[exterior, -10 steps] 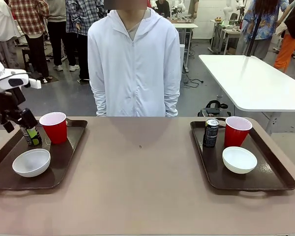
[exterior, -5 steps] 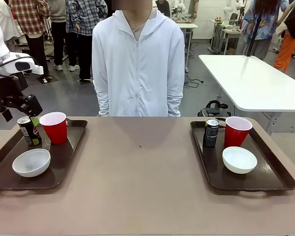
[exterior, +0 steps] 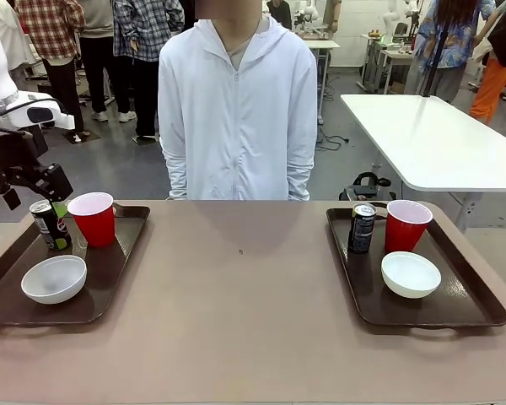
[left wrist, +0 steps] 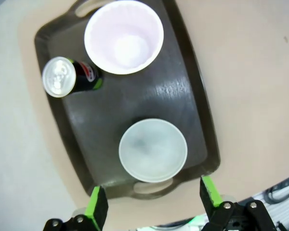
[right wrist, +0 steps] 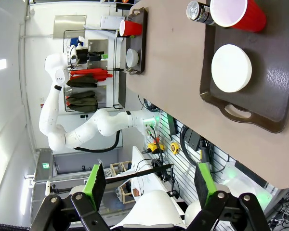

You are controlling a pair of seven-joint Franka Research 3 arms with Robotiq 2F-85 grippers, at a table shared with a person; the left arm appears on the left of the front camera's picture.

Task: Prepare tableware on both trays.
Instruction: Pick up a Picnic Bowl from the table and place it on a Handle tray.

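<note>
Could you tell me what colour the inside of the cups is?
White inside the red cup; clearest in the left wrist view.

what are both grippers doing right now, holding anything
Left gripper: open, holding nothing, above the left tray.
Right gripper: open, holding nothing.

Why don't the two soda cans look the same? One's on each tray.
The left can has a red-and-green label, while the right can looks mostly black with pale print. The left can stands at the left tray's outer edge, left of its red cup, under the open left gripper; the right can stands at the right tray's inner edge, with no gripper near it. Both are slim, upright, silver-topped and next to a red cup.
</note>
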